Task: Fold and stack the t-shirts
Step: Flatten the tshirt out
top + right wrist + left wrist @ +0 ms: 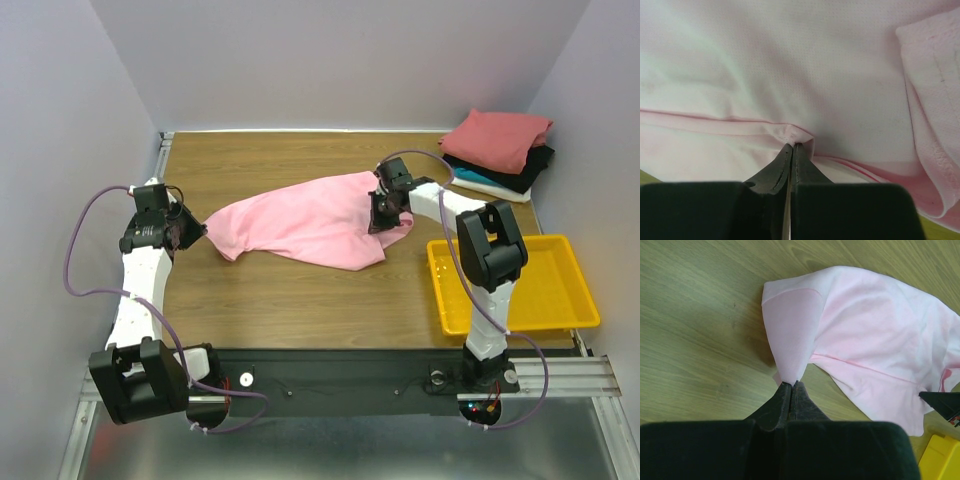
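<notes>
As left claw point(791, 385) and right claw point(792, 145) pinch it, the pink t-shirt point(300, 225) wrinkles.

A light pink, soft cloth short-sleeved t-shirt point(300, 228) is stretched out unfolded and rumpled across the middle of the wooden table point(300, 300). Its left tip is pinched by the left gripper point(195, 232) and its right edge by the right gripper point(385, 215). In the far right corner a folded dusty red cloth t-shirt point(497, 137) is stacked on a black t-shirt point(535, 160) and a teal t-shirt point(480, 178).
</notes>
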`<action>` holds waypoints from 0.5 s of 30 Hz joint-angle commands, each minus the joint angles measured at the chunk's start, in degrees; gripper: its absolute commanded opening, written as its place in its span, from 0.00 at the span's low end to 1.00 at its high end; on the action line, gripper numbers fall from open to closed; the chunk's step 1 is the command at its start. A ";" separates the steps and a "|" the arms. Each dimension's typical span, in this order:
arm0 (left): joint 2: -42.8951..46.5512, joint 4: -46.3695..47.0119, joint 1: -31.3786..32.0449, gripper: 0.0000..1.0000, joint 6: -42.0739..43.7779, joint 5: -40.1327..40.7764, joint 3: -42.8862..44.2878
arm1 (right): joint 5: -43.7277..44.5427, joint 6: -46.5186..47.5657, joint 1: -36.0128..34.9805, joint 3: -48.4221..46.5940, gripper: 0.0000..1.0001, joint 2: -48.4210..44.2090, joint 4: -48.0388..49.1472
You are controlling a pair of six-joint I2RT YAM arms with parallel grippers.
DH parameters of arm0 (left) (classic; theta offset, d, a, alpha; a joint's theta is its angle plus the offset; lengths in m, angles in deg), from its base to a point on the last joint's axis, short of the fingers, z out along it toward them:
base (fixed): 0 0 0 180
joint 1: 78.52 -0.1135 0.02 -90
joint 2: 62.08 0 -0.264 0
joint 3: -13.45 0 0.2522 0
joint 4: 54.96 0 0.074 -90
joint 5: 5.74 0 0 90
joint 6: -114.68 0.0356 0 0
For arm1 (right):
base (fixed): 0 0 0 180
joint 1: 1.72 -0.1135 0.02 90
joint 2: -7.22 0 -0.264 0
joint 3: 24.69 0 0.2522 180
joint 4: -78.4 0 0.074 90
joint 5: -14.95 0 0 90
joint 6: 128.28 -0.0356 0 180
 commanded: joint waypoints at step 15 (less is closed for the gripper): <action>-5.53 3.06 -0.13 0.00 4.05 -5.52 18.05 | 1.74 1.35 5.75 -7.42 0.00 -18.07 -1.54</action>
